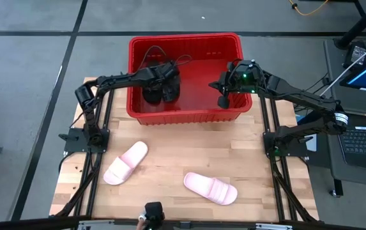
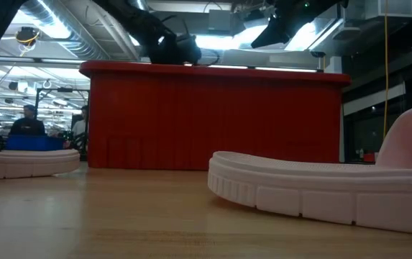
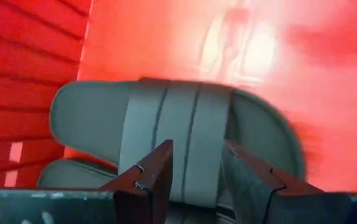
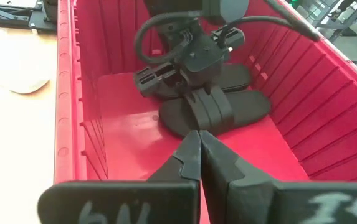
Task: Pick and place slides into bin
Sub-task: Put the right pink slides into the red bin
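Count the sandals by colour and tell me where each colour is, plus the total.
Black rubber slide sandals: 2, both inside the red ribbed plastic bin, under the left tool.
Pale pink slide sandals: 2, one and the other, both on the wooden table.
Total: 4 sandals.

Legible text — none. Hand-drawn white marks sit on the dark plate (image 4: 119, 202) below the right wrist camera and on the plate (image 3: 47, 208) below the left one — unreadable.
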